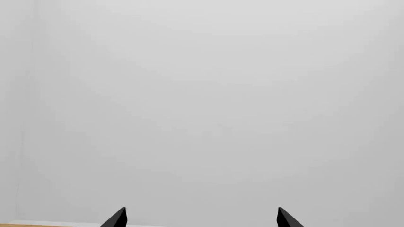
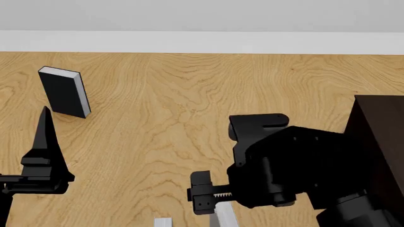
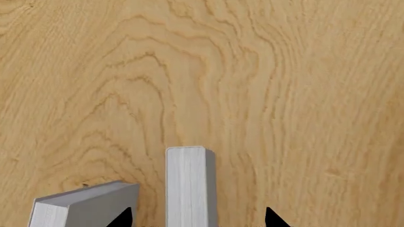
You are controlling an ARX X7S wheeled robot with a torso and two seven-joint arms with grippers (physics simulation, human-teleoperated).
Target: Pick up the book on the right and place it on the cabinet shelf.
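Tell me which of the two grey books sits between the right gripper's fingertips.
The upright grey book, seen page-edge on, stands between the right gripper's fingertips. The other grey book lies angled off to one side, outside them.

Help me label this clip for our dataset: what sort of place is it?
Probably a simulated tabletop set rather than a real room: a bare wood-grain table against a blank pale wall, a few upright books, such as the black book, and a dark cabinet at the table's right edge.
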